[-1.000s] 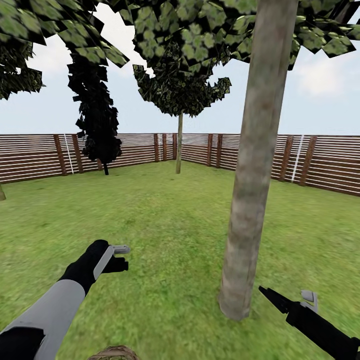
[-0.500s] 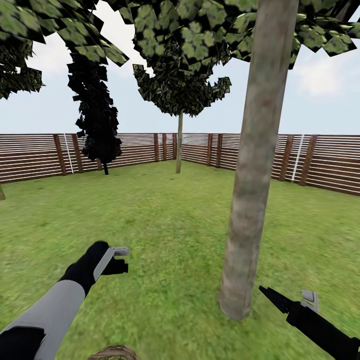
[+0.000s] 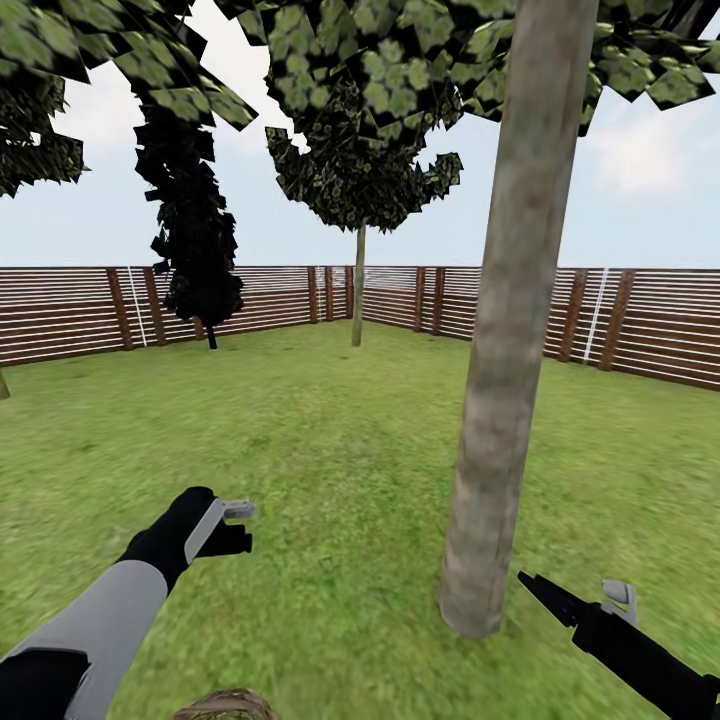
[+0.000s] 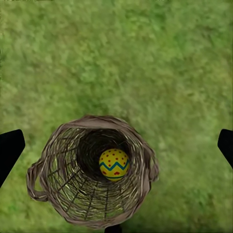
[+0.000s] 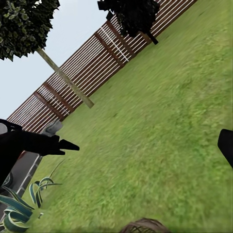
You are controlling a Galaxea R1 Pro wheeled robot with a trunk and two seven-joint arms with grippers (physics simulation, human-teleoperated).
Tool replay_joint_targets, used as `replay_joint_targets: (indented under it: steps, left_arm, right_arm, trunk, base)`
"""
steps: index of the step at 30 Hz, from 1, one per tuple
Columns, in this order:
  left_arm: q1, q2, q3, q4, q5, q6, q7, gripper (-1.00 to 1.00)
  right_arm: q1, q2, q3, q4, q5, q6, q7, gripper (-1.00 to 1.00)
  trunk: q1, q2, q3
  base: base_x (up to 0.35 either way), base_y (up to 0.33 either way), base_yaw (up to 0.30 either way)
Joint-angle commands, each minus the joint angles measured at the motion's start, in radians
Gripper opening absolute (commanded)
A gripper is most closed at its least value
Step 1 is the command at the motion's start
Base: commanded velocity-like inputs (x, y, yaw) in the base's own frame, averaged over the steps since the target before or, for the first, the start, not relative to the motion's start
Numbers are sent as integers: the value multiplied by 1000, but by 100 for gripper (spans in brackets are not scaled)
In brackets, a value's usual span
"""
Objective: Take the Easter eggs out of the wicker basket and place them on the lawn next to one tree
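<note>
Got left gripper (image 4: 116,145) parked over basket (image 4: 90,170), fingers spread wide, zigzag egg (image 4: 114,164) sitting below between them so I can drop straight in. Right gripper (image 3: 575,598) idle near tree (image 3: 500,400), can't tell its fingers.

One egg (image 4: 114,164), yellow with a blue zigzag, lies in one wicker basket (image 4: 73,189) directly beneath the left pincer (image 4: 116,145). Four trees: one thick-trunked (image 3: 505,400), one slim (image 3: 358,290), one near-black (image 3: 195,250), one partly seen at the far left.
</note>
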Motion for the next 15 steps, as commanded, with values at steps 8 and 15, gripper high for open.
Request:
replay_joint_targets:
  steps: [8, 15]
  left_arm:
    - [-2, 2, -8, 27, 11, 2, 8, 100]
    - [-3, 3, -8, 35, 11, 4, 8, 100]
  right_arm:
    - [-1, 0, -1, 0, -2, 6, 1, 100]
    - [-1, 0, -1, 0, -2, 6, 1, 100]
  trunk:
    - [31, -58, -27]
    - [58, -107, -49]
  base:
    - [0, 0, 0]
    - [0, 0, 0]
